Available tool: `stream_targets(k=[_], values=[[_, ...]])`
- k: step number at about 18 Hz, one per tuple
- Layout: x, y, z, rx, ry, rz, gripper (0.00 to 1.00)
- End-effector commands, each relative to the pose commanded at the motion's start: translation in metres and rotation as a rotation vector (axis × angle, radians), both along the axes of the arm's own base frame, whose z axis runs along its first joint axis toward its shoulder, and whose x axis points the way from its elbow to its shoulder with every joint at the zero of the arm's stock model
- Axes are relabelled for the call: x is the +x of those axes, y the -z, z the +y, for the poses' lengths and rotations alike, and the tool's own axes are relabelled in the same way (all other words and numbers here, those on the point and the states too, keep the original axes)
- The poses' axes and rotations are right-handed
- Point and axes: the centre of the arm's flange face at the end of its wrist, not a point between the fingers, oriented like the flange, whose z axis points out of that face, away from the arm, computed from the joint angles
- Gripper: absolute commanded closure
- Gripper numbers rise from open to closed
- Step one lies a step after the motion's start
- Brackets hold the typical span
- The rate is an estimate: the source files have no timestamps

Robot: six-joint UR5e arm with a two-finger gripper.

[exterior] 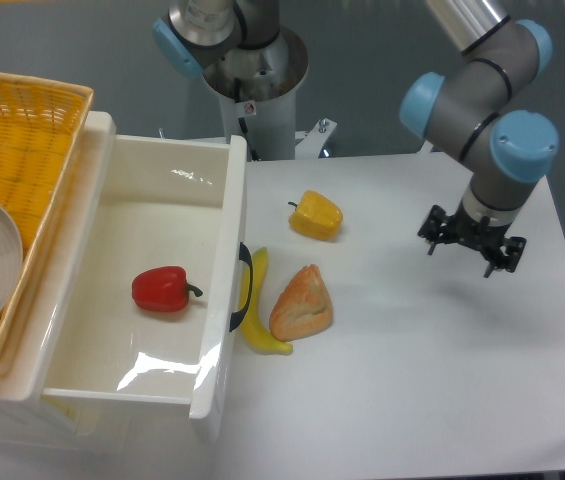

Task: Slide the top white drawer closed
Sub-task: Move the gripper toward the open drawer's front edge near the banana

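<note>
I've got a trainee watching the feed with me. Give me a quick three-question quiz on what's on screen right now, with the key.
1. True or false: the top white drawer is pulled out, with a red pepper lying inside it.
2. Which item lies right against the drawer's front panel, beside its black handle? A) yellow pepper B) banana C) bread piece
3. Fill in: the gripper hangs over the table's ____ side as the camera sees it, far from the drawer.

Key
1. True.
2. B, the banana.
3. Right; it touches nothing, and its fingers look spread.
</note>
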Motion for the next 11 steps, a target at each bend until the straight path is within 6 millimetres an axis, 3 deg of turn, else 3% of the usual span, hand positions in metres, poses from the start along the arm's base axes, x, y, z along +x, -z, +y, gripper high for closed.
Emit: stream_targets(k=[7, 11], values=[[0.026, 0.003, 0.033, 0.029, -0.207, -0.055, 0.01], [0.042, -0.015, 0.039, 0.075, -0.297, -0.124, 0.19]])
